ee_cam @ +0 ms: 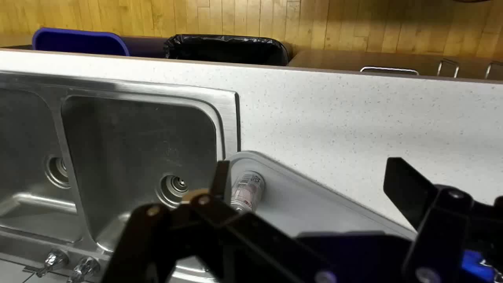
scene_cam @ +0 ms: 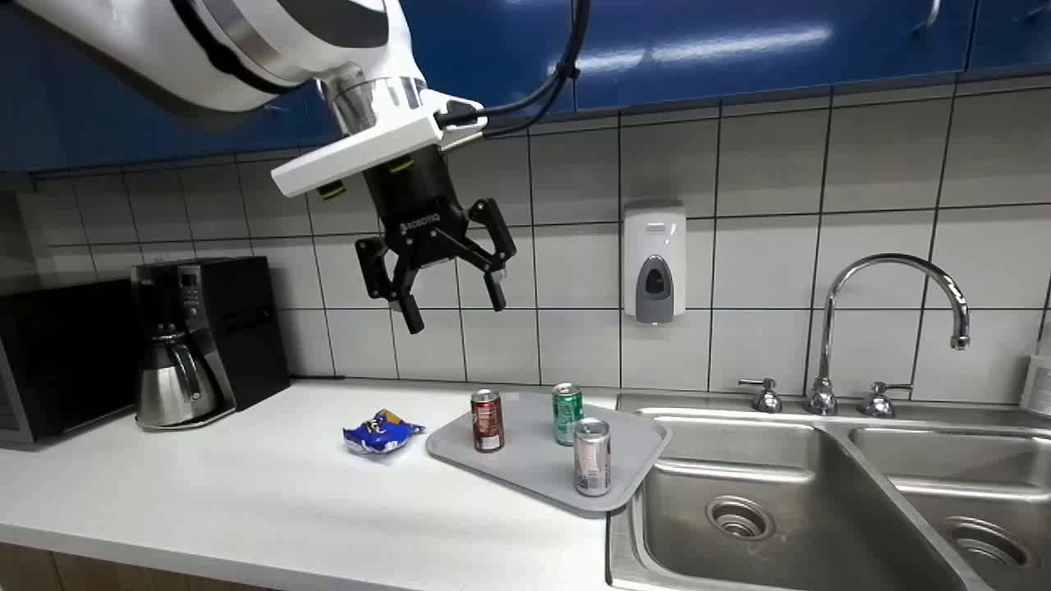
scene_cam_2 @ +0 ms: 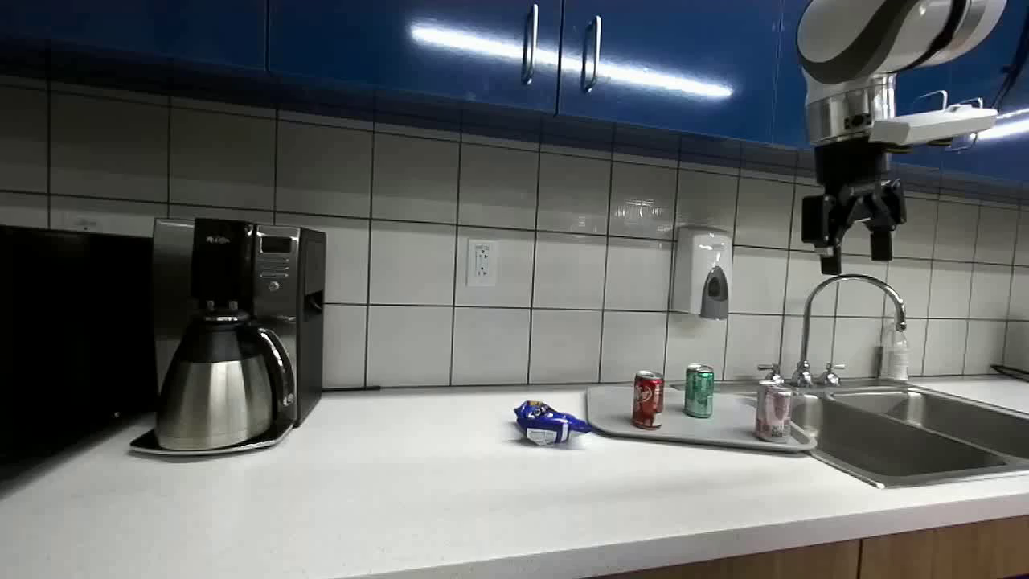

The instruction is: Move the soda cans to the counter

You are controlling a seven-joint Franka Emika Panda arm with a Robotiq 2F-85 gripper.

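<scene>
The red can (scene_cam: 488, 423), green can (scene_cam: 567, 416) and silver can (scene_cam: 592, 460) stand on the tray (scene_cam: 534, 465), long sides straight up and down (I can see their round tops). Up high hangs the gripper (scene_cam: 454, 304), its jaws spread wide.

White counter (scene_cam_2: 362, 507) with tray (scene_cam: 534, 460), packet (scene_cam: 380, 432), coffee maker (scene_cam_2: 277, 310)

In an exterior view the camera is facing the wall (scene_cam: 575, 345) from close to the sink (scene_cam: 809, 509); in an exterior view it is facing that wall from nearer the pot (scene_cam_2: 215, 402), and both are looking slightly down across the desk (scene_cam_2: 402, 498) and sharing the tray (scene_cam_2: 711, 430) and cans (scene_cam_2: 699, 392). From above, the wrist camera is looking down past the claw (ee_cam: 308, 167) at sink, tray and the floor (ee_cam: 267, 15) beyond.
</scene>
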